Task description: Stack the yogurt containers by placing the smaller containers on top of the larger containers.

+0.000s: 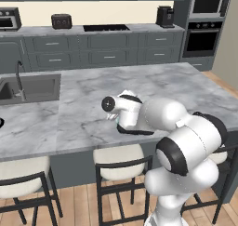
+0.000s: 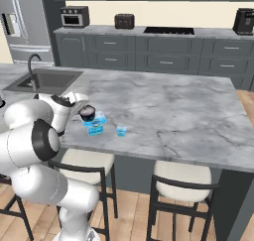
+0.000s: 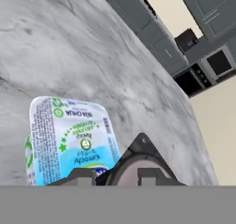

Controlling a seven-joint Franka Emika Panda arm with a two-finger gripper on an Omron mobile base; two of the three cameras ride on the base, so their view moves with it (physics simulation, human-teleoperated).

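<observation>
Grey marble counter [image 2: 173, 111], smooth; glossy printed pack [image 3: 69, 135].

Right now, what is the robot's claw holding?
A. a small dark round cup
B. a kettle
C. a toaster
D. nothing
A: the gripper is closed on the small dark cup, holding it just above the pale blue pack on the counter.

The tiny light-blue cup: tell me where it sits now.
In the right base view, the tiny light-blue cup stands alone on the marble island near its front edge, just right of the blue yogurt pack.
</observation>
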